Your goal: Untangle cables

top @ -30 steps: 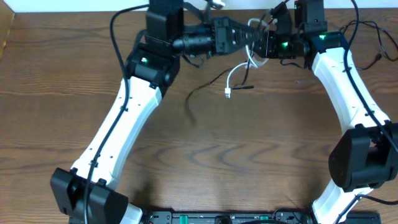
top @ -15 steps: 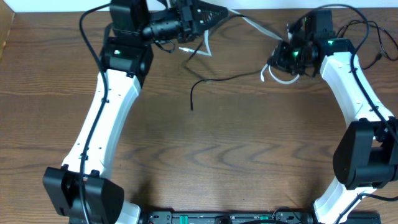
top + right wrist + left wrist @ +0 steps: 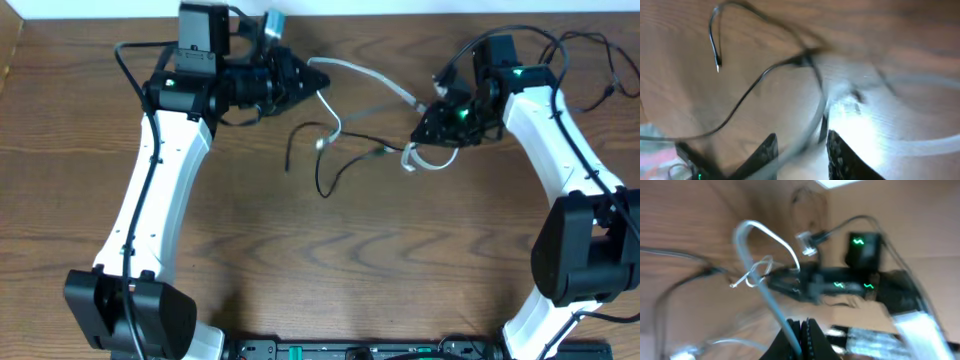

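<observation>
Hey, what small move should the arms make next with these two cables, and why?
Probably draw the left gripper slightly away from the right gripper. It's shut on the white cable, which spans between them, while the black cable crosses it in loose loops on the table; more spread might slide them apart.

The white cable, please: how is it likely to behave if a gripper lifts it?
Probably floppy: the white cable sags and bends between the left gripper and the right gripper. Likely light, since so thin a cord lies in loose curls. It may drag the black cable, which seems to cross it.
</observation>
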Action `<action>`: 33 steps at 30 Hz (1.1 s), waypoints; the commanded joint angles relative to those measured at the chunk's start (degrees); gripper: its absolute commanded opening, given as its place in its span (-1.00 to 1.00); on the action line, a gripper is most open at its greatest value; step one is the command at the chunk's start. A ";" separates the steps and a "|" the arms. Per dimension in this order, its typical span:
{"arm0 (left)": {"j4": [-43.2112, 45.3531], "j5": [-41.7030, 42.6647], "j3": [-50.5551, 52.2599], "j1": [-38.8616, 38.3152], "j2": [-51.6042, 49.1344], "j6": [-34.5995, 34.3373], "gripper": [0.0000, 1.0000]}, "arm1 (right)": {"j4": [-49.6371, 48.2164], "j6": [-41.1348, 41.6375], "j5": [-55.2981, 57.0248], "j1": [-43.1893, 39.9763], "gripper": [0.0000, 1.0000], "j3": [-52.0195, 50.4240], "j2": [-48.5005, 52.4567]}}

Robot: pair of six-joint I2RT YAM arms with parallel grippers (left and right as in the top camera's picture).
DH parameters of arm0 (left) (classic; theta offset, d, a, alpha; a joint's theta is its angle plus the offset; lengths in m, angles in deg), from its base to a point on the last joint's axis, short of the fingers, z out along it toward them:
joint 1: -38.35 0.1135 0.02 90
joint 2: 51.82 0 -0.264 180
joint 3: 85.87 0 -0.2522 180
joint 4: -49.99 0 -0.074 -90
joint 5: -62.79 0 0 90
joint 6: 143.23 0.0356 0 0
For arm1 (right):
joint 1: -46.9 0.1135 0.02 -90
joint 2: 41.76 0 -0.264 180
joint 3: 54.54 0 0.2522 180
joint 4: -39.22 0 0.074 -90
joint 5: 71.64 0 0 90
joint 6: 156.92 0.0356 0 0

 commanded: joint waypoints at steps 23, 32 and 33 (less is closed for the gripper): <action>12.17 -5.31 -0.87 -7.08 4.04 3.02 -0.85 | -12.48 1.97 -3.50 6.64 0.56 0.02 -5.81; 17.64 -3.30 -0.87 -7.50 11.61 -4.59 -0.85 | -24.13 2.03 -3.02 8.55 0.05 0.02 1.49; 18.45 -2.47 -0.87 -7.50 12.44 -5.25 -0.85 | -25.29 2.01 -2.82 8.44 -0.14 0.02 1.55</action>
